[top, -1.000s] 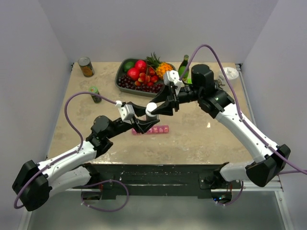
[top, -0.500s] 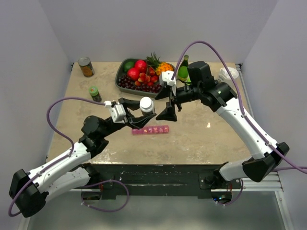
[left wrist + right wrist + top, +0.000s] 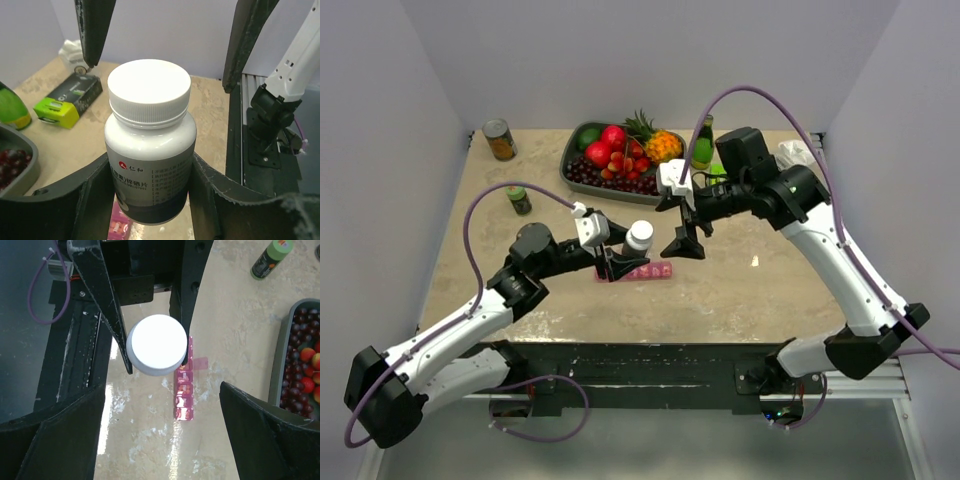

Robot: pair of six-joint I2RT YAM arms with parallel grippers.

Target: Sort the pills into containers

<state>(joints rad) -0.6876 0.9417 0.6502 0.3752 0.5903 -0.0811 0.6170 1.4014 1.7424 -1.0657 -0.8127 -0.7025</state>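
A white pill bottle with a white cap is upright, and my left gripper is shut on its body. Just beneath and behind it lies the pink strip of containers on the table, with small orange pills in several compartments. My right gripper is open and holds nothing. It hangs to the right of the bottle and above it, its fingers spread wide and clear of the cap. In the left wrist view the strip's end shows under the bottle.
A grey tray of fruit sits at the back, with a green bottle to its right. A can and a green-capped jar stand at the left. A green box lies at the back right.
My right gripper let go of the bottle's top, opened wide and drew back to the right. The left arm swung the bottle left, then back over the pink strip.
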